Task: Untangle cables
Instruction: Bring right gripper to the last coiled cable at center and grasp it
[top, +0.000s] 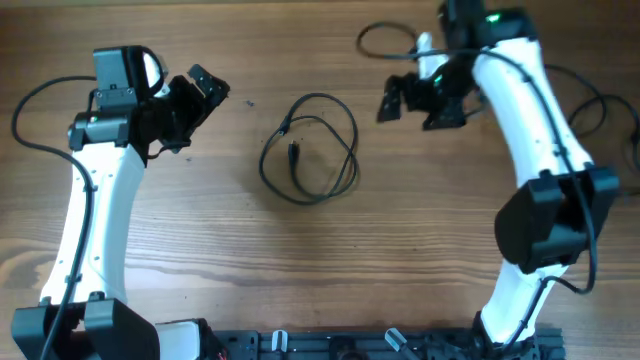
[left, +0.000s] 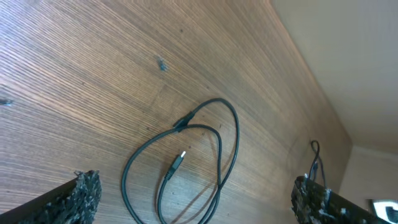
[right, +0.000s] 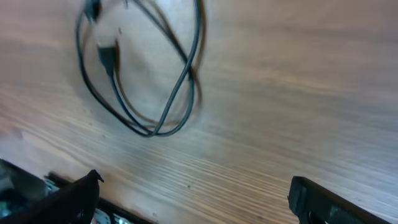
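1. Left wrist view: 2 black padded fingertips (left: 84, 196) fill the lower corners, set wide apart with nothing between them. The left gripper (top: 198, 112) is spread and empty. It hangs above the wooden table (top: 320, 280), well apart from the cable (top: 355, 155), on the cable's left-arm side.

2. Right wrist view: the fingertips (right: 323, 200) are likewise far apart, with bare wood between them. The right gripper (top: 415, 108) is spread and empty. It is raised on the opposite side of the cable, near it but not touching.

3. The cable lies flat on the table between the 2 grippers, roughly midway. It is a thin black cord in loose, overlapping loops that cross one another on the side toward the right arm.

4. A silver-tipped plug (left: 176, 163) rests inside the loops, clear of the strands around it. A second dark connector (left: 181, 122) sits on the loop's rim, on the side away from the arm bases.

5. Neither arm touches the cable. A black base rail (top: 350, 345) runs along the table edge, well apart from the cable.
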